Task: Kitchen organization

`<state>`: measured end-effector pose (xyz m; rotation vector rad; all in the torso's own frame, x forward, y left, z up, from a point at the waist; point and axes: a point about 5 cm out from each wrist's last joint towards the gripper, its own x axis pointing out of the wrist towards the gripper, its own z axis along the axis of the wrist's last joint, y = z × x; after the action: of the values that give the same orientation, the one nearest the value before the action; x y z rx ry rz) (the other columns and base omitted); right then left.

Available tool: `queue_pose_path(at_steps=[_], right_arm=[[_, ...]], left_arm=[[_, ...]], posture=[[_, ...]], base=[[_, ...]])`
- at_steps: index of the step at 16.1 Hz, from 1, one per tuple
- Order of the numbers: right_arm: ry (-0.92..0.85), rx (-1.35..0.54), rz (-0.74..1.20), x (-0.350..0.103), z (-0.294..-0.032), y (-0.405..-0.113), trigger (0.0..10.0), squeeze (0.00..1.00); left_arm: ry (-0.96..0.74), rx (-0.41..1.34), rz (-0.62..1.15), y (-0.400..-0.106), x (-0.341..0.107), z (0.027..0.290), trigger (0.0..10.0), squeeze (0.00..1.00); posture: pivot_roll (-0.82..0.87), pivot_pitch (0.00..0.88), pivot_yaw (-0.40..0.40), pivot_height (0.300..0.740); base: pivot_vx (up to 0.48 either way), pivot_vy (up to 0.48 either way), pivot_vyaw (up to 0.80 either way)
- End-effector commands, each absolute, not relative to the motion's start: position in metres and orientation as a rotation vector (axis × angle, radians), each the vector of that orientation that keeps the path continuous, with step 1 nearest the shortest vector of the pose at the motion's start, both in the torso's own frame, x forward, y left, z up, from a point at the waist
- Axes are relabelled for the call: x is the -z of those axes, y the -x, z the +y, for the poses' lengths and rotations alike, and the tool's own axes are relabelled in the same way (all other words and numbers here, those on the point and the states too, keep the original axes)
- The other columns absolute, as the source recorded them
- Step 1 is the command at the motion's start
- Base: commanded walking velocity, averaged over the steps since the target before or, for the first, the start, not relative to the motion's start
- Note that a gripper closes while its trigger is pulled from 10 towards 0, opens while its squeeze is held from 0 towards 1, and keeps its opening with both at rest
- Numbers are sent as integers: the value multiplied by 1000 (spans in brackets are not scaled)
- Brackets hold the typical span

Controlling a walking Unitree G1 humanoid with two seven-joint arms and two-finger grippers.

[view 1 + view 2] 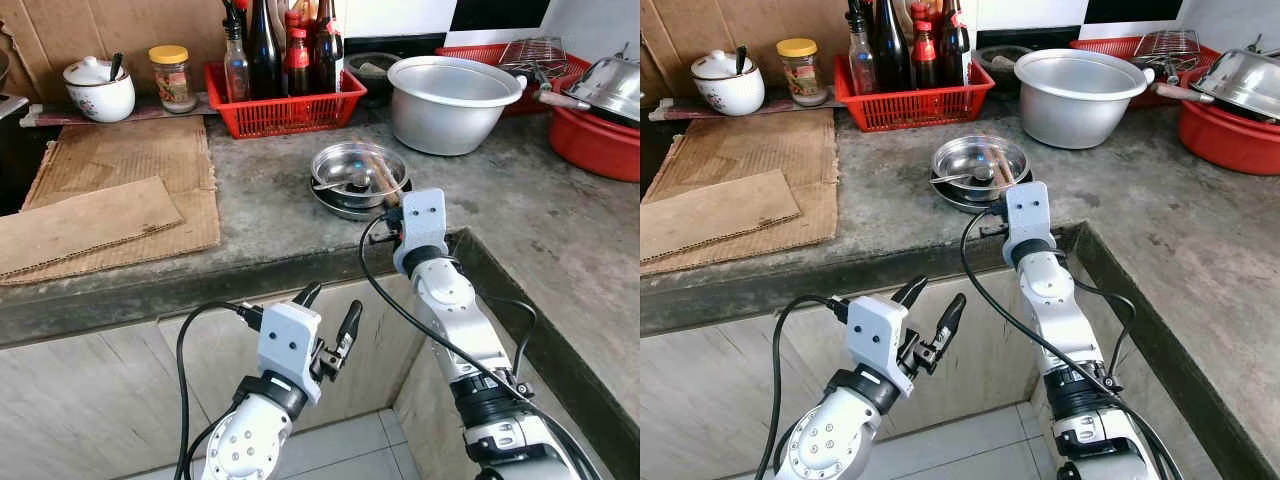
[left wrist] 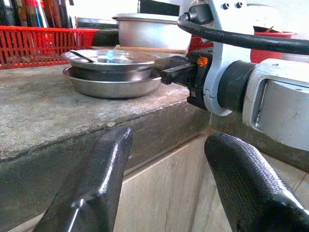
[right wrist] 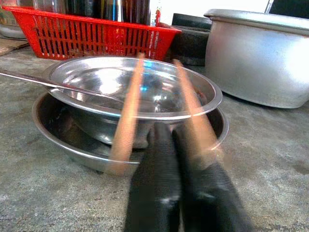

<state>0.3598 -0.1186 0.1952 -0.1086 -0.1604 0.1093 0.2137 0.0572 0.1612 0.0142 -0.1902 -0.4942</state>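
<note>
Two stacked steel bowls [image 1: 345,165] sit near the front edge of the concrete counter [image 1: 270,215]. A pair of wooden chopsticks [image 3: 126,118] is moving over the upper bowl, where a metal spoon [image 3: 58,84] rests. My right gripper [image 3: 173,130] is at the bowls' near rim, level with the counter top. Its fingers are shut together between the two chopsticks, and the right-hand stick is against one finger [image 3: 203,183]. My left gripper [image 1: 333,300] hangs open in front of the counter edge, a little above the height of the counter top, holding nothing.
A red basket of bottles [image 1: 270,105] and a large aluminium pot [image 1: 450,100] stand behind the bowls. Cardboard sheets [image 1: 110,190], a ceramic jar [image 1: 98,88] and a glass jar [image 1: 172,78] are on the left. A red basin [image 1: 595,140] stands far right, where the counter turns toward me.
</note>
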Motion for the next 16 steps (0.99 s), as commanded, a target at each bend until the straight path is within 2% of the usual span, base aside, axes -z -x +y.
queue_pose_path(at_steps=[1, 7, 8, 9, 10, 11, 12, 13, 16], right_arm=[[105, -103, -189, -203, -120, -362, 0, 0], [103, -97, -205, -205, -120, -359, 0, 0], [118, -93, -211, -206, -121, -359, 706, 0], [116, -91, -215, -207, -122, -359, 10000, 0], [118, -90, -218, -208, -122, -359, 10000, 0], [121, -83, -223, -209, -122, -360, 10000, 125], [118, -73, -227, -210, -123, -360, 10000, 471], [113, -68, -235, -211, -124, -361, 10000, 1000], [89, -45, -267, -217, -129, -359, 10000, 1000]], left_arm=[[-16, 498, -214, -212, -166, 56, 10000, 0], [-21, 492, -215, -213, -166, 57, 10000, 0], [-23, 492, -215, -214, -166, 58, 10000, 0], [-23, 491, -214, -214, -166, 58, 10000, 0], [-22, 490, -215, -214, -166, 58, 10000, 0], [-23, 491, -214, -214, -166, 58, 10000, 0], [-23, 491, -213, -214, -166, 58, 10000, 0], [-23, 491, -213, -214, -166, 58, 10000, 0], [-24, 489, -211, -214, -166, 58, 10000, 0]], posture=[[227, 121, -62, 740], [224, 111, -57, 740], [224, 114, -57, 740], [224, 114, -57, 740], [225, 115, -58, 740], [225, 115, -58, 740], [226, 116, -57, 740], [227, 117, -60, 740], [227, 119, -59, 740]], base=[[0, 0, 0], [0, 0, 0], [0, 0, 0], [0, 0, 0], [0, 0, 0], [0, 0, 0], [0, 0, 0], [0, 0, 0], [0, 0, 0]])
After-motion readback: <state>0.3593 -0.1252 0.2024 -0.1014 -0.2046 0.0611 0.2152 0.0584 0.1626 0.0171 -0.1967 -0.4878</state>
